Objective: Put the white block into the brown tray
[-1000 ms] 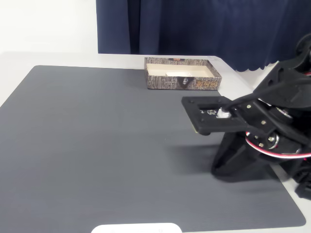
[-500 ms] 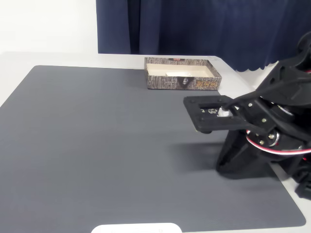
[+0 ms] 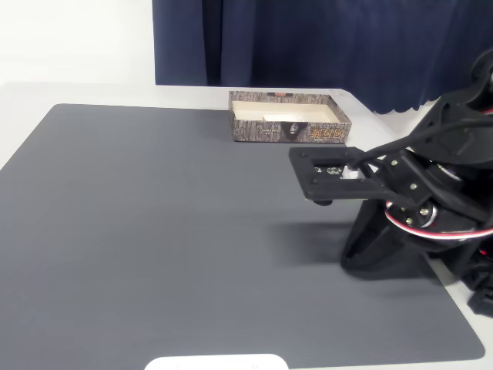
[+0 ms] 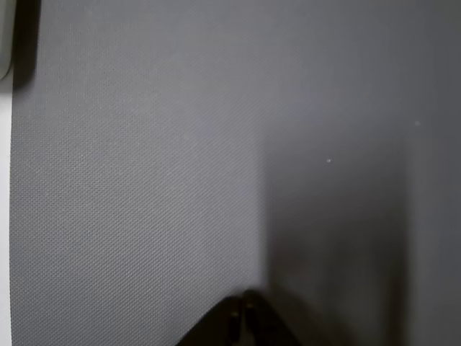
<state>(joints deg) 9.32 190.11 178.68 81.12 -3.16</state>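
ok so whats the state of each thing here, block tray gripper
white block: lying inside the tray, free of the gripper
brown tray: upright, open-topped, at the far edge of the mat
gripper: shut, empty, raised over the grey mat

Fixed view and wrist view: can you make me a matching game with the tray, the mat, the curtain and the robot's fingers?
Things:
1. brown tray
2. mat
3. curtain
4. fingers

Colour or state:
A. dark blue
B. shut together
C. grey
D. cream inside

Pairs: 1-D, 2-C, 3-A, 4-B
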